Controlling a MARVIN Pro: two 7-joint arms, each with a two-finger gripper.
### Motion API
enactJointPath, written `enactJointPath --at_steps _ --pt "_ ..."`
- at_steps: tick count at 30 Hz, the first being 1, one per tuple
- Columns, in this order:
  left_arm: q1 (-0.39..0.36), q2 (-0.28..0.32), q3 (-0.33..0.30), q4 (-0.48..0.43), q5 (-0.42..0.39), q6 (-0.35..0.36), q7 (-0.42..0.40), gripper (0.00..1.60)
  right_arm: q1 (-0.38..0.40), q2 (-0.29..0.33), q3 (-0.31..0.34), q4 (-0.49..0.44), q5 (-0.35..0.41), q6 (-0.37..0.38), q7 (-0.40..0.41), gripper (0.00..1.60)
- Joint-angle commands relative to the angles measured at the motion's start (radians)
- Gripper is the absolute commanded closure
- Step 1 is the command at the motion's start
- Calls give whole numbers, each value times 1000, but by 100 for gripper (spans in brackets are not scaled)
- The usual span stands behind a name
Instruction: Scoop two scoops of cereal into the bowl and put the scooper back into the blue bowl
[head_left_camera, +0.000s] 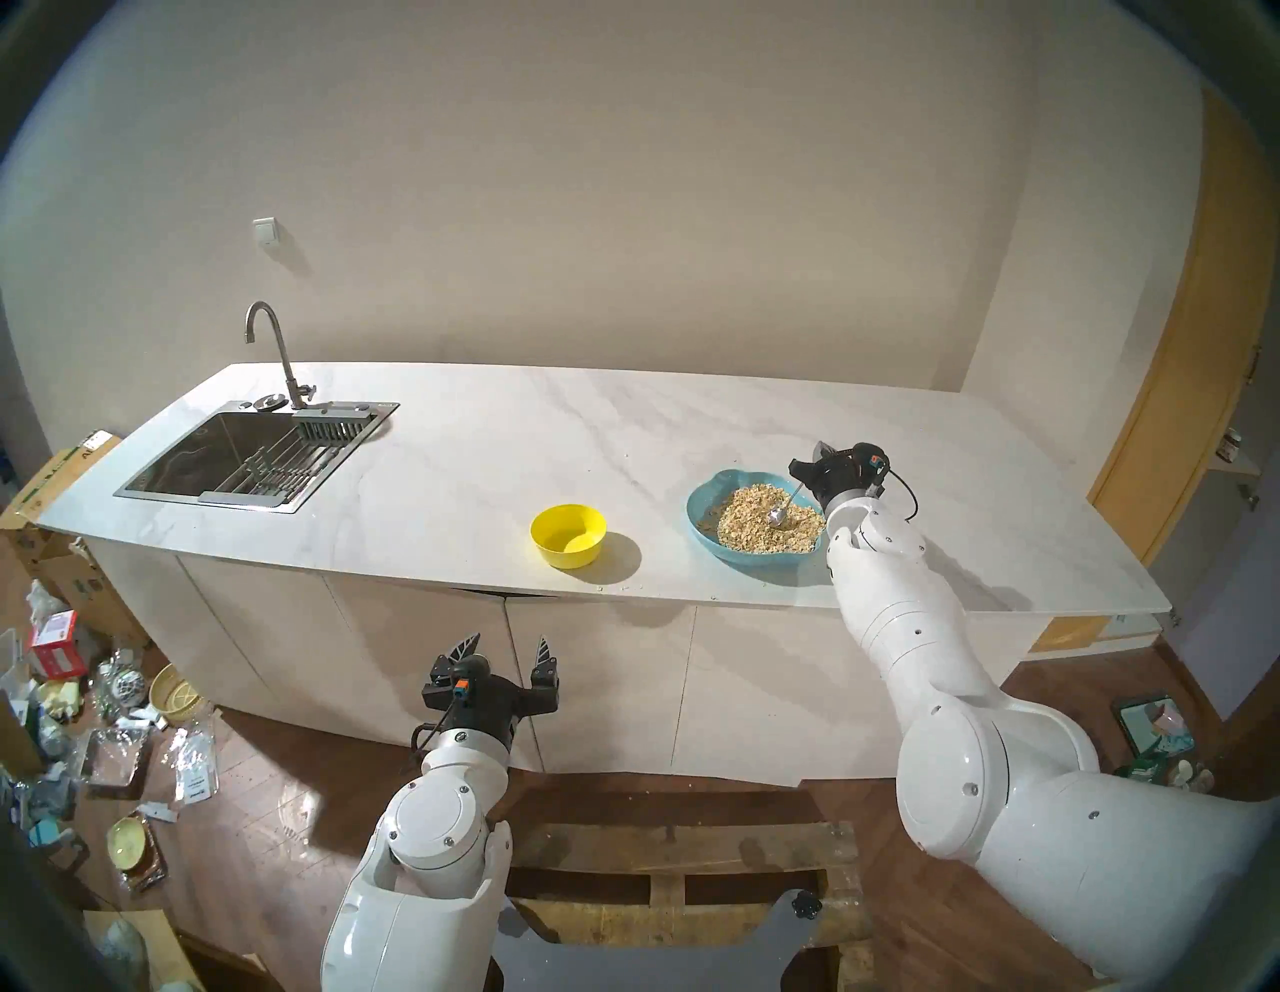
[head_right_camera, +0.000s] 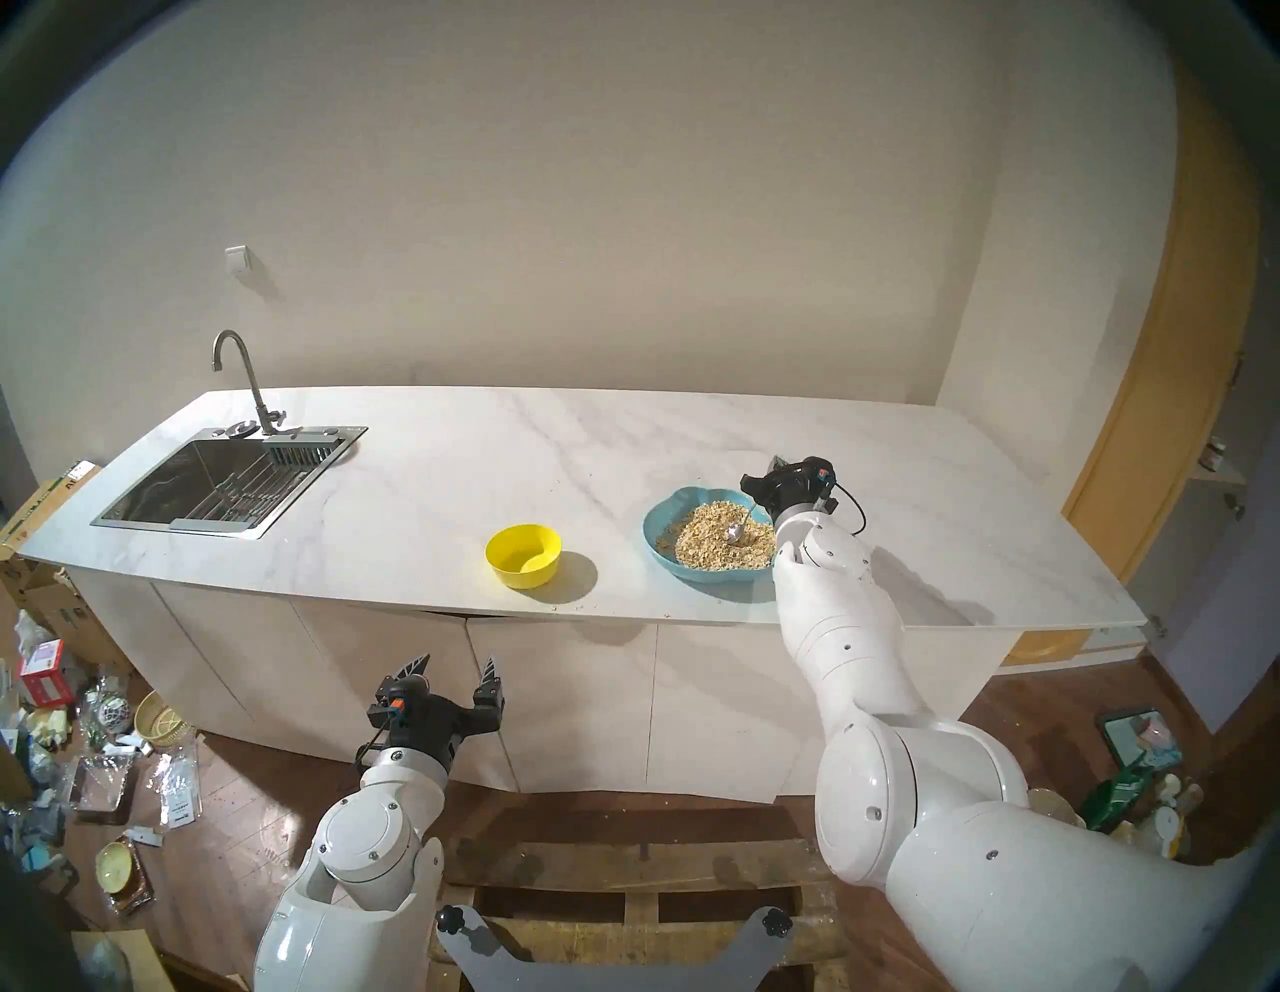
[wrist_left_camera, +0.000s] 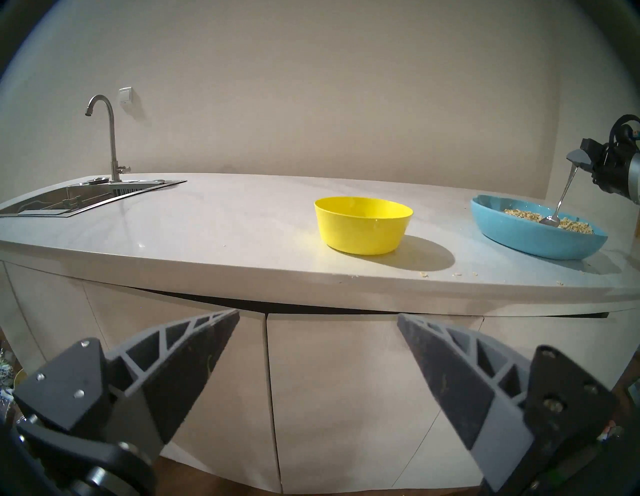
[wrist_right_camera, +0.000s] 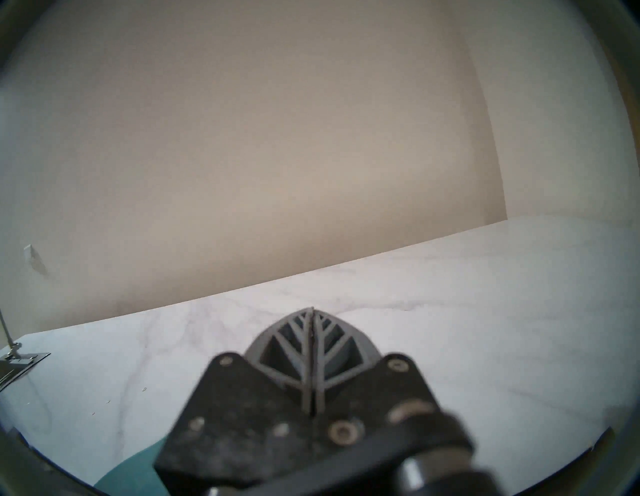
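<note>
While the right gripper pinches the top of the spoon handle, its two fingers pressed together on the thin metal, the spoon head sits in the cereal that fills the blue bowl at the right end of the counter. The handle slopes up and to the right from the heap to the gripper, which hangs over the far right rim of that bowl. The yellow bowl stands apart to the left, near the front edge of the counter, and looks empty, so no scoop seems to have been delivered yet. The left gripper waits in front of the counter edge with its fingers spread wide and holds nothing.

The step in hand looks like loading the first scoop. To do it well, the spoon head should go under the flakes at a shallow angle and come up level, since loose flakes slide off a tilted spoon. A few crumbs already lie on the counter near the front edge, so the carry to the left should be slow and low, with the tip-out only once the head is over the middle of the yellow bowl. The grip is on a slim, shiny handle, which may twist between the fingers.
</note>
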Motion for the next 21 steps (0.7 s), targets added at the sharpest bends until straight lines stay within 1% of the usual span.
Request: enactJointPath --at_steps 1,6,16,19,21 --pt "-5 0 2 -26 -2 -6 -4 0 0 -19 6 -50 11 2 -7 160" --pt "-5 0 2 -26 -2 -6 -4 0 -14 -41 22 -69 27 36 -29 160" --pt "-6 0 2 -26 -2 -6 -4 0 -13 -81 33 -66 45 74 -52 160" --pt "-6 0 2 -26 -2 -6 -4 0 -10 -92 40 -61 52 86 -64 160" --pt "-5 0 2 -26 -2 -6 -4 0 -7 -100 56 -55 70 96 -70 160"
